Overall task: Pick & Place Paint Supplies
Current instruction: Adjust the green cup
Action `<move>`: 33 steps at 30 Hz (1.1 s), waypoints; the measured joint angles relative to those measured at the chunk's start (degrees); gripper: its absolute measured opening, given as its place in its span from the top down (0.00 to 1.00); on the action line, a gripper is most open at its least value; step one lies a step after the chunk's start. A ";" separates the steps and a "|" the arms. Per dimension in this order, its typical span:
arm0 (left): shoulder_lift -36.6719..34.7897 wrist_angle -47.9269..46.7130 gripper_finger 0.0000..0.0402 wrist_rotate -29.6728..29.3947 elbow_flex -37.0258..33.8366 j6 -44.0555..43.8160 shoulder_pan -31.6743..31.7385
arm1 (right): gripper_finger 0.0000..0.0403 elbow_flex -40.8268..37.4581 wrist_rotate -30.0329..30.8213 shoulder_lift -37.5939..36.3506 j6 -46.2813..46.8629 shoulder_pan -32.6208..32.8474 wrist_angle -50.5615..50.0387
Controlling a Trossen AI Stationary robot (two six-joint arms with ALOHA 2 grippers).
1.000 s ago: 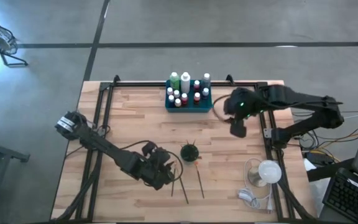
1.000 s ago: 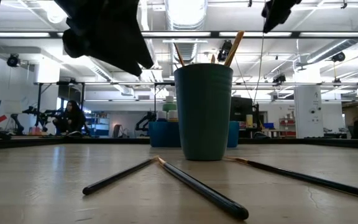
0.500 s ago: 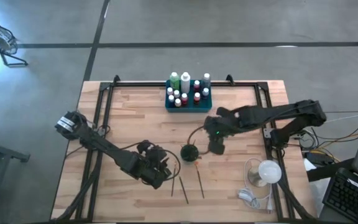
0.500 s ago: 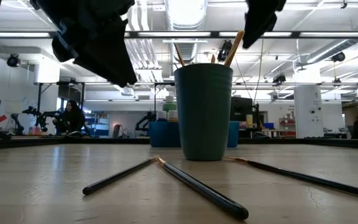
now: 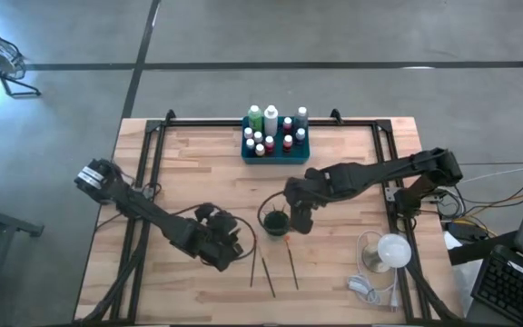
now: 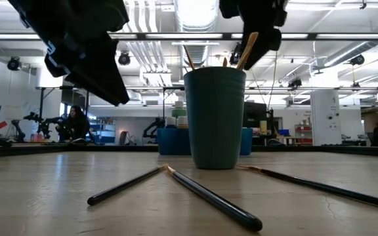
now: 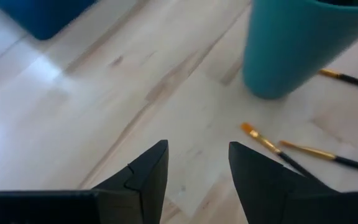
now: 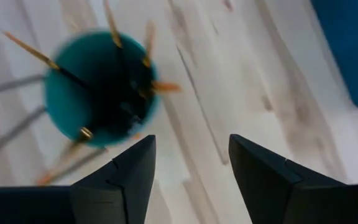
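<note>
Right hand (image 5: 300, 221) spread and empty beside dark green cup (image 5: 275, 221) — paintbrushes (image 6: 247, 51) inside, left hand (image 5: 228, 252) spread, hovering near.

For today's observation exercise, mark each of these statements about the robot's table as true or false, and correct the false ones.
1. The dark green cup holds several paintbrushes. True.
2. The teal tray of bottles sits at the table's near edge, beside the left gripper. False: it stands at the far edge, away from both grippers.
3. The right gripper is beside the cup, its fingers apart and empty. True.
4. The left gripper holds a brush. False: its fingers are apart with nothing between them.
5. All brushes are in the cup. False: loose brushes lie on the table near it.
</note>
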 joint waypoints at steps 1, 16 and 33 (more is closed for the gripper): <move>-0.57 1.75 0.57 0.72 -0.78 1.31 0.27 | 0.52 0.02 -0.60 0.00 0.26 0.13 1.35; -2.61 28.08 0.57 10.69 -9.70 19.82 5.81 | 0.49 0.66 -2.84 0.07 3.34 0.52 4.32; -2.61 32.13 0.57 13.49 -9.57 24.76 6.16 | 0.32 -1.67 -1.84 0.09 3.54 0.76 6.29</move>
